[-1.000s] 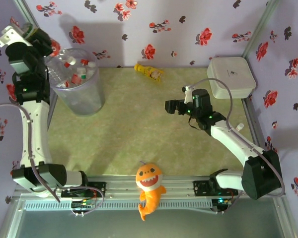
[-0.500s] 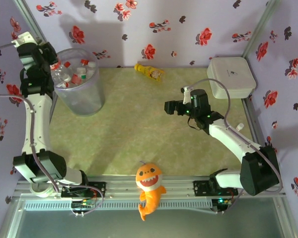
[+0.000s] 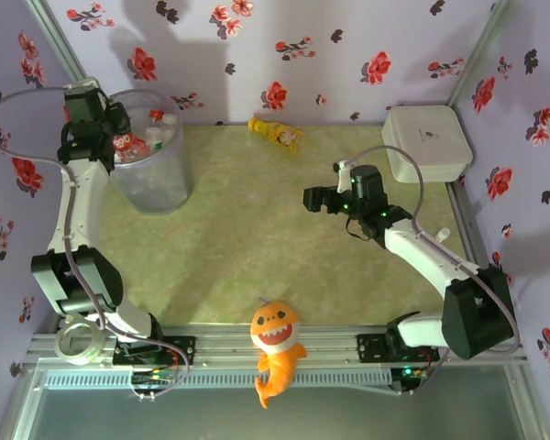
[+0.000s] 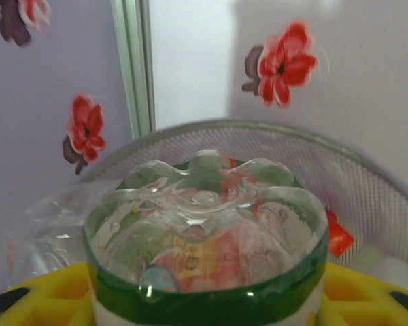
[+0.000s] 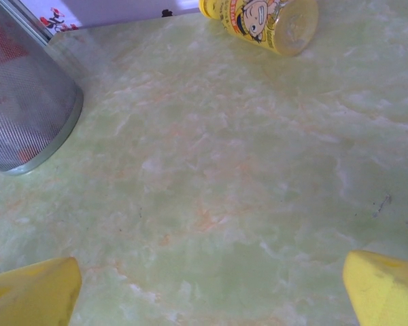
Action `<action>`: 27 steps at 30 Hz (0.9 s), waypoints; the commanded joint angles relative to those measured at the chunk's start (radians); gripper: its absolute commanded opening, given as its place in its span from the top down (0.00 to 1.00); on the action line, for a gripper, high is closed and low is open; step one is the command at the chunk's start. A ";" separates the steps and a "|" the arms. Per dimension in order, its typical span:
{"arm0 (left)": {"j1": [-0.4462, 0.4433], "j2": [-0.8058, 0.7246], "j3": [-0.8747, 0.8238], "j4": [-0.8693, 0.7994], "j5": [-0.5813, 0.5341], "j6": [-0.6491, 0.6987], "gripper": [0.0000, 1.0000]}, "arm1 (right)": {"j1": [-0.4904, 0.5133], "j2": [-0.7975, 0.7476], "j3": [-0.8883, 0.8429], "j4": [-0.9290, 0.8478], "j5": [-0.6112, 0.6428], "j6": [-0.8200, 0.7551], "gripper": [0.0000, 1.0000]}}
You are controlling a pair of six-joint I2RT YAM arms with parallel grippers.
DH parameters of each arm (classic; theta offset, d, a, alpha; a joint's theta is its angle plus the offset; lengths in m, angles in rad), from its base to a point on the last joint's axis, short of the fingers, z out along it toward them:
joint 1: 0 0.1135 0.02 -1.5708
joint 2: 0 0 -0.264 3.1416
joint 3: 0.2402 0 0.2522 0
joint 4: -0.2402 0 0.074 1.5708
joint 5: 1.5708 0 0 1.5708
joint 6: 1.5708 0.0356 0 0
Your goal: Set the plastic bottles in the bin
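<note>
While the left gripper clamps a clear bottle base-foremost over the bin, the right gripper stands wide open, nearer the yellow bottle lying by the far wall.

The left arm and right arm each comprise white tubular links, black joint housings and an external grey cable loop, are bolted to a silver base rail, and carry yellow fingers on the left tool and right tool.

Clear bottle cut off below
</note>
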 commanded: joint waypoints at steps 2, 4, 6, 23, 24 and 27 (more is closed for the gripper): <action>-0.003 0.059 0.017 -0.091 0.055 0.019 1.00 | -0.009 0.013 0.033 -0.012 0.024 -0.015 0.01; -0.003 0.072 0.010 -0.096 0.078 0.011 1.00 | -0.010 0.014 0.040 -0.016 0.029 -0.020 0.01; -0.002 0.082 0.002 -0.096 0.097 0.003 1.00 | -0.009 0.020 0.046 -0.019 0.036 -0.024 0.01; -0.013 0.060 0.083 -0.161 0.146 0.009 0.19 | -0.065 0.384 0.427 -0.183 0.087 -0.295 0.01; -0.017 0.054 0.091 -0.165 0.146 0.010 0.14 | -0.079 0.430 0.478 -0.191 0.073 -0.300 0.01; -0.029 0.025 0.114 -0.172 0.146 0.002 0.02 | -0.123 0.593 0.672 -0.226 -0.005 -0.286 0.01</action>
